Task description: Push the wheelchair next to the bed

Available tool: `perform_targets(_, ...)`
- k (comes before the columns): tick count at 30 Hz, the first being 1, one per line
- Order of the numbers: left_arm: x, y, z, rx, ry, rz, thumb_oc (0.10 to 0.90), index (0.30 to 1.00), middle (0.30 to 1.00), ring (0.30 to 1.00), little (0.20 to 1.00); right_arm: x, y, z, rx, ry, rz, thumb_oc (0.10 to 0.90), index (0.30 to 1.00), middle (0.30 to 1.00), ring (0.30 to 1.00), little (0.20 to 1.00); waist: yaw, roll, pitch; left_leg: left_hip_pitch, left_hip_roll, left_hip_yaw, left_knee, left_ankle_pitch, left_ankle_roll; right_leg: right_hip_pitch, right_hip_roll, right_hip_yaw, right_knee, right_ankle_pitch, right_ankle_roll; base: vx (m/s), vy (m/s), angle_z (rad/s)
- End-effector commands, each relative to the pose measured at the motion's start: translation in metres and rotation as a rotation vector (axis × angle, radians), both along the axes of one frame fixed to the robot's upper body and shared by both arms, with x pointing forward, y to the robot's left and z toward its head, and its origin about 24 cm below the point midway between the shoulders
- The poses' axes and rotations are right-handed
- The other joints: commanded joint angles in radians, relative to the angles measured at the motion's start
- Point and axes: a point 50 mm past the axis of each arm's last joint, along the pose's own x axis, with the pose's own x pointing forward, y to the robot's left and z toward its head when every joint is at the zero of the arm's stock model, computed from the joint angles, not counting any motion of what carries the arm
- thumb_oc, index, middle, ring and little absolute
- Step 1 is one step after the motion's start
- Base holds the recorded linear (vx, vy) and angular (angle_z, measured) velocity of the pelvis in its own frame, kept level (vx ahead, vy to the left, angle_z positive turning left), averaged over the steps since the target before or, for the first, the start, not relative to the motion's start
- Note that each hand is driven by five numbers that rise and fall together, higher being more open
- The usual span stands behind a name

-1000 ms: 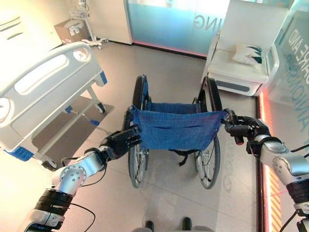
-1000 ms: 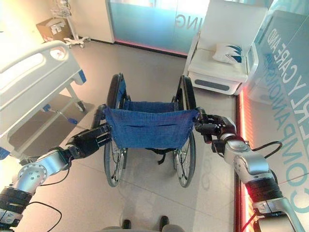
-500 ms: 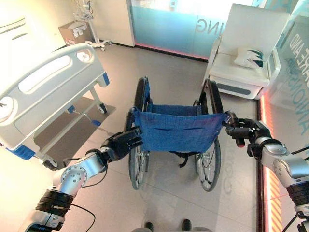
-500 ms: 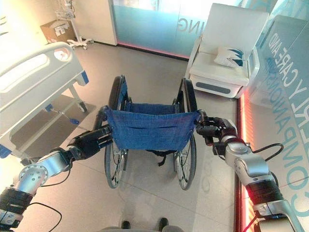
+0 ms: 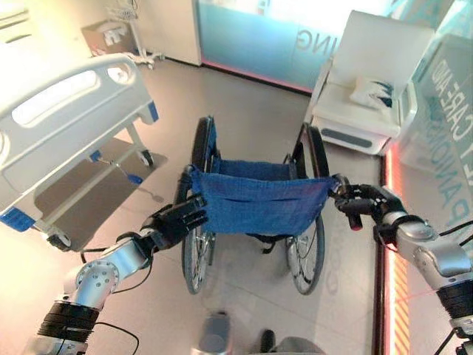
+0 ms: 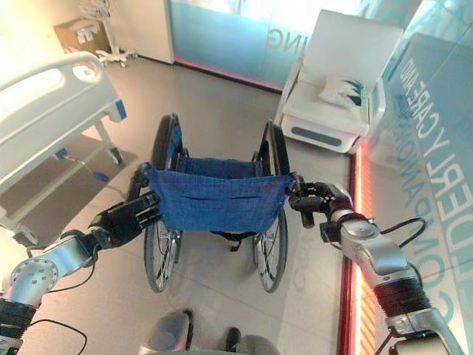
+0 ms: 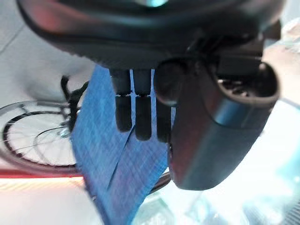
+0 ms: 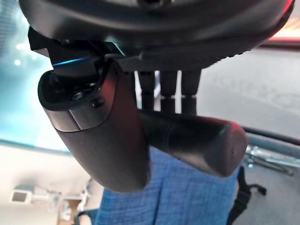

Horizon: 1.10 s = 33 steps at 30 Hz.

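Observation:
A wheelchair [image 5: 255, 203] with a blue cloth back and black wheels stands in the middle of the floor, its back toward me. My left hand [image 5: 176, 218] is near its left push handle, beside the blue cloth [image 7: 98, 140]. My right hand [image 5: 362, 203] is shut on the right push handle; the black grip [image 8: 197, 136] lies between thumb and fingers. The hospital bed [image 5: 66, 126], white with a grey footboard and blue corners, stands on the left, its foot end a short way from the wheelchair's left wheel [image 5: 198, 151].
A white armchair [image 5: 347, 118] with a patterned pillow [image 5: 373, 92] stands ahead on the right. A glass wall [image 5: 451, 96] with a red floor strip [image 5: 392, 251] runs along the right. A cardboard box [image 5: 103, 35] and a wheeled stand [image 5: 133, 18] sit far left.
The camera has moved, so the whole scene sits a little further left. The wheelchair looks slightly nearer the bed's foot end. Only my right hand keeps its hold on a handle.

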Motion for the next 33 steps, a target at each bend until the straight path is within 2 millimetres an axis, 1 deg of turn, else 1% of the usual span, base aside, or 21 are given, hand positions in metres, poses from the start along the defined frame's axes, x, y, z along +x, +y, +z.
perform_targets(1,0.016,0.019,0.054,-0.049,-0.261,0.088,0.4,0.3,0.3,0.3,0.3,-0.001,0.025,0.023,-0.054,-0.083,0.279,0.4,0.3,0.3,0.3,0.3,0.013,0.019,-0.072,-0.13,-0.013,-0.007,-0.201,0.361,0.015,0.154,0.119,-0.018,0.012,-0.049,0.018,0.39,0.128,-0.56)
perform_targets(2,0.016,0.02,0.055,-0.049,-0.262,0.092,0.4,0.3,0.3,0.3,0.3,-0.001,0.023,0.024,-0.056,-0.083,0.279,0.4,0.3,0.3,0.3,0.3,0.014,0.019,-0.073,-0.134,-0.015,-0.005,-0.198,0.361,0.016,0.159,0.117,-0.017,0.013,-0.054,0.018,0.34,0.168,-0.77)
perform_targets(3,0.016,0.024,0.059,-0.052,-0.272,0.104,0.4,0.3,0.3,0.3,0.3,0.001,0.019,0.029,-0.064,-0.087,0.27,0.4,0.3,0.3,0.3,0.3,0.014,0.014,-0.085,-0.118,-0.022,0.009,-0.187,0.302,0.032,0.161,0.102,-0.016,0.023,-0.076,0.027,0.35,0.215,-0.67)
perform_targets(6,0.02,0.027,0.063,-0.048,-0.285,0.116,0.4,0.3,0.3,0.3,0.3,0.003,0.015,0.033,-0.056,-0.103,0.26,0.4,0.3,0.3,0.3,0.3,0.018,0.009,-0.101,-0.12,-0.037,0.009,-0.101,0.266,0.047,0.173,0.08,-0.025,0.065,-0.131,0.039,0.38,0.226,-0.43)
perform_targets(8,0.021,0.028,0.064,-0.022,-0.278,0.102,0.4,0.3,0.3,0.3,0.3,0.002,0.014,0.034,-0.036,-0.106,0.248,0.4,0.3,0.3,0.3,0.3,0.027,-0.008,-0.117,-0.129,-0.065,0.018,-0.039,0.23,0.066,0.182,0.054,-0.046,0.116,-0.12,0.061,0.41,0.2,-0.01)
perform_targets(9,0.021,0.029,0.065,-0.003,-0.272,0.092,0.4,0.3,0.3,0.3,0.3,0.002,0.014,0.034,-0.027,-0.108,0.24,0.4,0.3,0.3,0.3,0.3,0.031,-0.019,-0.13,-0.13,-0.081,0.023,-0.022,0.217,0.08,0.172,0.036,-0.064,0.173,-0.082,0.081,0.44,0.224,-0.3)
perform_targets(10,0.021,0.032,0.068,0.017,-0.278,0.083,0.4,0.3,0.3,0.3,0.3,0.001,0.015,0.036,-0.025,-0.114,0.24,0.4,0.3,0.3,0.3,0.3,0.034,-0.023,-0.141,-0.122,-0.098,0.028,-0.01,0.202,0.104,0.144,0.023,-0.077,0.312,-0.009,0.112,0.44,0.229,-0.33)
perform_targets(11,0.021,0.034,0.07,0.021,-0.28,0.083,0.4,0.3,0.3,0.3,0.3,0.001,0.015,0.037,-0.025,-0.116,0.242,0.4,0.3,0.3,0.3,0.3,0.035,-0.025,-0.144,-0.118,-0.105,0.028,-0.008,0.197,0.11,0.135,0.02,-0.075,0.347,0.016,0.122,0.4,0.243,-0.36)
perform_targets(12,0.021,0.04,0.08,0.033,-0.292,0.085,0.4,0.3,0.3,0.3,0.3,0.001,0.019,0.041,-0.027,-0.126,0.249,0.4,0.3,0.3,0.3,0.3,0.036,-0.019,-0.158,-0.1,-0.121,0.016,-0.017,0.191,0.134,0.069,0.034,-0.055,0.472,0.144,0.164,0.34,0.185,-0.12)
perform_targets(14,0.023,0.045,0.087,0.037,-0.305,0.089,0.4,0.3,0.3,0.3,0.3,0.003,0.022,0.043,-0.03,-0.141,0.258,0.4,0.3,0.3,0.3,0.3,0.032,-0.021,-0.161,-0.078,-0.144,0.004,-0.016,0.168,0.15,0.014,0.022,-0.049,0.54,0.168,0.175,0.34,0.16,-0.02)
perform_targets(16,0.027,0.048,0.097,0.037,-0.329,0.083,0.4,0.3,0.3,0.3,0.3,0.01,0.026,0.048,-0.031,-0.166,0.261,0.4,0.3,0.3,0.3,0.3,0.029,-0.01,-0.159,-0.068,-0.163,-0.009,-0.008,0.155,0.158,-0.04,0.004,-0.072,0.503,0.125,0.15,0.3,0.096,-0.25)
perform_targets(19,0.029,0.051,0.107,0.043,-0.365,0.081,0.4,0.3,0.3,0.3,0.3,0.015,0.032,0.061,-0.034,-0.2,0.27,0.4,0.3,0.3,0.3,0.3,0.023,0.001,-0.137,-0.071,-0.182,-0.018,0.041,0.125,0.155,-0.081,-0.014,-0.102,0.305,0.059,0.107,0.23,-0.013,-0.24)
perform_targets(20,0.033,0.053,0.109,0.05,-0.396,0.081,0.4,0.3,0.3,0.3,0.3,0.018,0.034,0.068,-0.045,-0.226,0.279,0.4,0.3,0.3,0.3,0.3,0.011,0.01,-0.112,-0.055,-0.184,-0.034,0.061,0.099,0.149,-0.116,-0.025,-0.107,0.191,0.043,0.086,0.2,-0.048,-0.28)
perform_targets(21,0.034,0.053,0.11,0.051,-0.404,0.08,0.4,0.3,0.3,0.3,0.3,0.019,0.034,0.071,-0.048,-0.233,0.284,0.4,0.3,0.3,0.3,0.3,0.006,0.013,-0.103,-0.048,-0.186,-0.041,0.067,0.09,0.148,-0.123,-0.026,-0.105,0.158,0.042,0.082,0.16,-0.061,-0.26)
perform_targets(22,0.037,0.05,0.112,0.051,-0.423,0.078,0.4,0.3,0.3,0.3,0.3,0.02,0.034,0.076,-0.053,-0.252,0.288,0.4,0.3,0.3,0.3,0.3,-0.008,0.017,-0.083,-0.03,-0.187,-0.057,0.074,0.075,0.148,-0.146,-0.029,-0.092,0.101,0.054,0.08,0.2,-0.089,0.04)
perform_targets(23,0.04,0.045,0.116,0.048,-0.442,0.073,0.4,0.3,0.3,0.3,0.3,0.021,0.034,0.084,-0.057,-0.276,0.291,0.4,0.3,0.3,0.3,0.3,-0.033,0.014,-0.055,-0.008,-0.196,-0.072,0.099,0.034,0.152,-0.207,-0.045,-0.06,0.044,0.116,0.096,0.19,-0.089,0.31)
perform_targets(24,0.041,0.044,0.116,0.046,-0.442,0.072,0.4,0.3,0.3,0.3,0.3,0.021,0.034,0.085,-0.058,-0.278,0.292,0.4,0.3,0.3,0.3,0.3,-0.038,0.013,-0.051,-0.005,-0.197,-0.074,0.106,0.023,0.153,-0.216,-0.048,-0.054,0.032,0.131,0.101,0.32,-0.122,0.93)
perform_targets(26,0.041,0.039,0.112,0.046,-0.421,0.077,0.4,0.3,0.3,0.3,0.3,0.019,0.033,0.087,-0.054,-0.27,0.304,0.4,0.3,0.3,0.3,0.3,-0.076,-0.009,-0.035,0.043,-0.209,-0.076,0.159,-0.075,0.166,-0.296,-0.077,-0.001,-0.097,0.239,0.15,0.61,-0.179,0.89)
perform_targets(27,0.04,0.038,0.108,0.048,-0.411,0.079,0.4,0.3,0.3,0.3,0.3,0.018,0.032,0.087,-0.052,-0.263,0.309,0.4,0.3,0.3,0.3,0.3,-0.085,-0.015,-0.036,0.065,-0.208,-0.077,0.18,-0.111,0.171,-0.305,-0.087,0.006,-0.132,0.262,0.162,0.64,-0.186,0.19)
perform_targets(30,0.037,0.037,0.105,0.046,-0.405,0.089,0.4,0.3,0.3,0.3,0.3,0.014,0.031,0.09,-0.05,-0.262,0.314,0.4,0.3,0.3,0.3,0.3,-0.094,-0.02,-0.044,0.114,-0.193,-0.077,0.214,-0.158,0.174,-0.31,-0.086,0.008,-0.112,0.265,0.165,0.52,-0.171,0.31)
perform_targets(33,0.034,0.038,0.097,0.025,-0.403,0.081,0.4,0.3,0.3,0.3,0.3,0.015,0.029,0.092,-0.046,-0.26,0.306,0.4,0.3,0.3,0.3,0.3,-0.092,-0.017,-0.083,0.138,-0.178,-0.086,0.285,-0.112,0.153,-0.276,-0.064,-0.004,-0.072,0.228,0.138,0.51,-0.187,0.6)
